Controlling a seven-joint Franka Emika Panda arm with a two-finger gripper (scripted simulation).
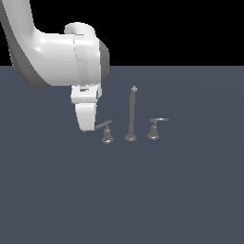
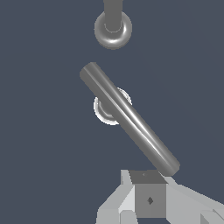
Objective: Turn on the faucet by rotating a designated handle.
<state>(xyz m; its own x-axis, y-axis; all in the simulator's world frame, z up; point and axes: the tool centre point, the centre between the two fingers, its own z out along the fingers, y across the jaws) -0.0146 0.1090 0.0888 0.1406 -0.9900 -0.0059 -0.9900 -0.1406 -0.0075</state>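
Note:
The faucet stands mid-floor, its tall thin spout (image 1: 131, 114) between two low levers. The handle (image 1: 106, 131) is the one at the exterior view's left, with a long straight bar on a bell-shaped base. In the wrist view that bar (image 2: 129, 118) runs diagonally over its base (image 2: 104, 111), with the spout's foot (image 2: 113, 28) beyond. My gripper (image 1: 88, 127) hangs right beside the bar's free end, on the exterior view's left. Its fingertips (image 2: 148, 199) read as one closed block with nothing between them. The bar's end seems to touch them.
A second lever (image 1: 155, 127) with a bar of about the same length stands on the far side of the spout, at the exterior view's right. The floor (image 1: 143, 200) is flat dark grey. My white arm (image 1: 57, 57) fills the upper left of the exterior view.

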